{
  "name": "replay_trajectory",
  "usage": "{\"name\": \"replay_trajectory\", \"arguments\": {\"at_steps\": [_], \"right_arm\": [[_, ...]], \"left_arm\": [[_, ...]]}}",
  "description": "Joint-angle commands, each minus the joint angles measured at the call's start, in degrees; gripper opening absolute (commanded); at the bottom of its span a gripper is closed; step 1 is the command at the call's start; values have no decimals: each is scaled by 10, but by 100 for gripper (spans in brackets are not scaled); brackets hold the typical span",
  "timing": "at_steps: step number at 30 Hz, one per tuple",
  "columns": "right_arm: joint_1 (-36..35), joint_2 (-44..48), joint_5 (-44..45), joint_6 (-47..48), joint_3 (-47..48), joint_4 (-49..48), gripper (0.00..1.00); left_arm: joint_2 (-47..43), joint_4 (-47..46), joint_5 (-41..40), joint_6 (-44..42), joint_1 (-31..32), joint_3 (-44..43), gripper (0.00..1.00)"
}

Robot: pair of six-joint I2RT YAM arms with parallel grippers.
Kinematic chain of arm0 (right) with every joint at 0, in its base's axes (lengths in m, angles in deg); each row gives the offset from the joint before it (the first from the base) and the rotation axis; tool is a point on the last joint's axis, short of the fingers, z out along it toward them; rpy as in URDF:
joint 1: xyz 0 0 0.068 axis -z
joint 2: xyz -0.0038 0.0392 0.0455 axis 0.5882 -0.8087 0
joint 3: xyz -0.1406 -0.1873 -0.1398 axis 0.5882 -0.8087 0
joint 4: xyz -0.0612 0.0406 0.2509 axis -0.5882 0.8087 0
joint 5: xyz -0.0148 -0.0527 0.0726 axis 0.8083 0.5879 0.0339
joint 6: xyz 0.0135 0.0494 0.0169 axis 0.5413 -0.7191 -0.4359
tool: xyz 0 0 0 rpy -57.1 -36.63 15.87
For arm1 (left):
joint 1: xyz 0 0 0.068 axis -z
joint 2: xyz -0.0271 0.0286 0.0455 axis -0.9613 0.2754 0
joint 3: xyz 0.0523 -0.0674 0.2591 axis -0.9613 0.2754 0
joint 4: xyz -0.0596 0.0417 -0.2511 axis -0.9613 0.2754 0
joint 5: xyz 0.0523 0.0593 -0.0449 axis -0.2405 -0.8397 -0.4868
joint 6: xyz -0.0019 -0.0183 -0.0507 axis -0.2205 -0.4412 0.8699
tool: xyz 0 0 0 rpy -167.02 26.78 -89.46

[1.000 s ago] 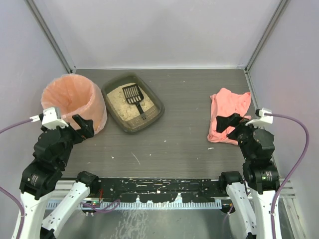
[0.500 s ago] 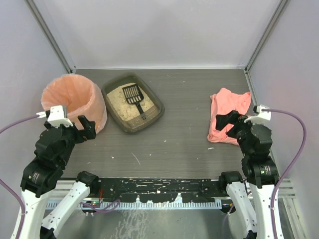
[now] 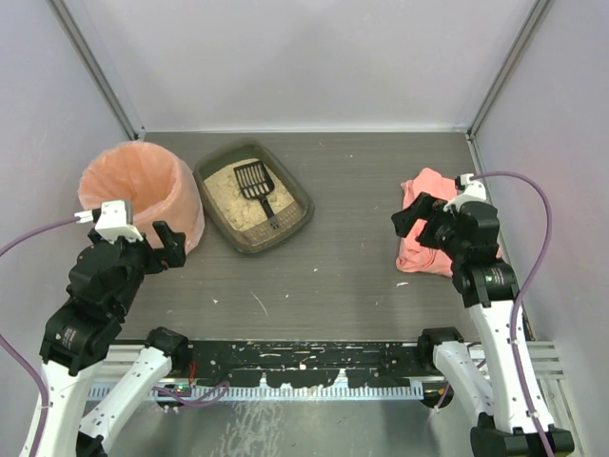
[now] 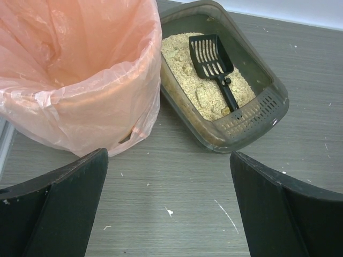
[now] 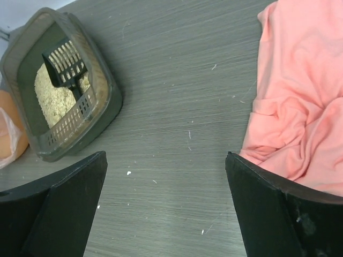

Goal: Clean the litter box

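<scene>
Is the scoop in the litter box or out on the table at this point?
In. The black slotted scoop lies on the beige litter inside the litter box, handle pointing toward its perforated end.

Upper left: litter box (image 5: 71, 126) with black scoop (image 5: 66, 68) on beige litter (image 5: 49, 99). Right edge: crumpled pink cloth (image 5: 303, 101). Bottom corners: 2 black fingers (image 5: 61, 209), spread wide.

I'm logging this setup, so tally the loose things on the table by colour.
Peach-pink: 2, the round bin lined with a peach-pink plastic bag and the crumpled pink cloth.
Olive-brown: 1, the shallow rectangular plastic litter box.
Black: 1, the slotted plastic scoop lying in it.
Total: 4.
</scene>
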Motion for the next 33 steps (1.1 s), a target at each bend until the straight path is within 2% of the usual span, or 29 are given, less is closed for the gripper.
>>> {"name": "replay_trajectory", "arguments": {"at_steps": [1,3,8,10,21,27,33], "right_arm": [[-12,-49,-45,-10,33,-56,97],[-51,-78,-28,-24,35,-75,97],[-212,-162,116,-49,61,-116,97],[-241,-191,130,-69,58,-147,97],[-287,-320,134,-209,3,-362,96],[-308,-380,163,-291,-15,-438,96],[-341,-429,218,-379,-20,-455,99]], "left_arm": [[4,-40,5,-20,2,-12,98],[5,-46,7,-20,2,-11,98],[14,-39,6,-18,1,-17,98],[17,-31,12,-19,1,-23,98],[14,-12,46,-33,2,-36,98],[12,0,52,-33,1,-37,98],[18,4,63,-34,2,-37,98]]}}
